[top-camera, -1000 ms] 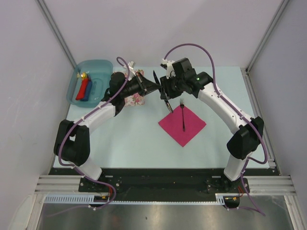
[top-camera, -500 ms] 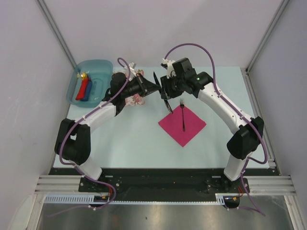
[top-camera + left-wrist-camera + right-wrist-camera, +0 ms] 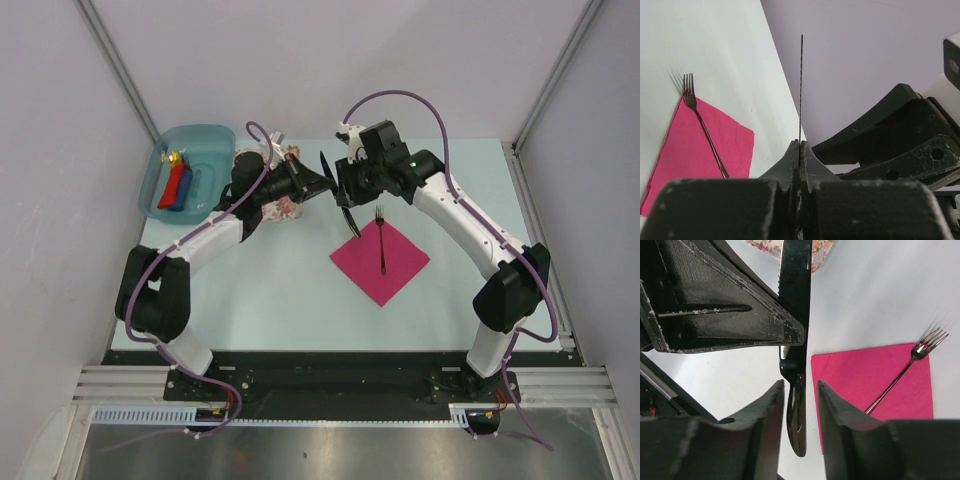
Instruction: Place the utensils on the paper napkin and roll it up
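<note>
The pink paper napkin (image 3: 380, 262) lies on the table with the dark fork (image 3: 381, 240) on it. Both also show in the left wrist view, napkin (image 3: 685, 150) and fork (image 3: 702, 125), and in the right wrist view, napkin (image 3: 865, 375) and fork (image 3: 900, 372). My left gripper (image 3: 318, 183) is shut on the dark knife (image 3: 350, 222) and holds it in the air above the napkin's far-left corner. Its blade shows edge-on (image 3: 801, 85) above the closed jaws (image 3: 799, 142). My right gripper (image 3: 343, 195) is open, its fingers (image 3: 767, 410) either side of the knife's handle (image 3: 797, 410) with gaps showing.
A white floral cloth (image 3: 285, 205) lies under the left wrist. A blue bin (image 3: 200, 140) at the far left holds red and blue rolls. Grey walls close in the table on three sides.
Almost nothing. The left arm has shifted very slightly, and the knife stays between the two grippers.
</note>
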Tool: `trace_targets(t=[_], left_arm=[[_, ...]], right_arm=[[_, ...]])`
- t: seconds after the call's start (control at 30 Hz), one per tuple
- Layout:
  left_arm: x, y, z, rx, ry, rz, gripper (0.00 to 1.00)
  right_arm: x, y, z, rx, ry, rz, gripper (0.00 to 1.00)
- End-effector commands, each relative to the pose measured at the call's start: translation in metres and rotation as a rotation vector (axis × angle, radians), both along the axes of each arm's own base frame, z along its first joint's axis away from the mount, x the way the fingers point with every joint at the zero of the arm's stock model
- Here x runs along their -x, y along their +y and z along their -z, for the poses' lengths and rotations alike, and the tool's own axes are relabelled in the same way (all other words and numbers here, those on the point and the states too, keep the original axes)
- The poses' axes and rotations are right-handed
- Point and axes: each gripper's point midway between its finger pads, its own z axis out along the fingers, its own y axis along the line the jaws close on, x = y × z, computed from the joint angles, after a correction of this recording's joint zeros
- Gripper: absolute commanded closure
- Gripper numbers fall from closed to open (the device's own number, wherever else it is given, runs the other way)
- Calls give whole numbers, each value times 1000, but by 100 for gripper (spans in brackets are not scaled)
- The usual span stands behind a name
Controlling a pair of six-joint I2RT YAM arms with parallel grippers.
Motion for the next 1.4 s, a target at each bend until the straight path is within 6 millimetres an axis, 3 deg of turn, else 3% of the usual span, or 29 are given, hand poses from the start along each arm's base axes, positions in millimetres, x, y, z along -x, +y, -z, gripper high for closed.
trace_targets(t=[0.0, 0.37, 0.63, 0.8, 0.9, 1.0, 1.03, 1.13, 1.2, 1.27, 1.3, 1.37], left_arm=[[0, -3, -26, 49, -54, 13, 100], [-1, -4, -29, 67, -49, 12, 100], [-1, -5, -32, 73, -51, 12, 100], [1, -5, -35, 77, -55, 18, 100], [2, -6, -36, 79, -59, 19, 100], [3, -6, -36, 79, -59, 22, 81], [3, -5, -36, 75, -61, 21, 56], [2, 5, -37, 33, -95, 0, 18], [-1, 22, -35, -12, -104, -41, 4], [-6, 45, -27, -77, -115, -84, 1], [-5, 54, -31, -97, -134, -105, 0], [-9, 79, -25, -169, -159, -153, 0]], right_arm=[[-3, 1, -27, -46, -61, -4, 66], [0, 2, -20, -39, -46, -14, 61], [-1, 1, -19, -33, -53, -13, 65], [-2, 1, -19, -32, -56, -11, 83], [-4, -1, -18, -28, -54, 3, 100], [-8, -4, -18, -34, -50, 24, 100], [-10, -7, -18, -38, -50, 34, 100], [-17, -12, -15, -55, -35, 79, 100], [-23, -19, -7, -63, -29, 121, 100], [-31, -29, -7, -79, -54, 165, 100], [-28, -35, 15, -61, -17, 190, 100], [-33, -41, 24, -72, -31, 226, 100]])
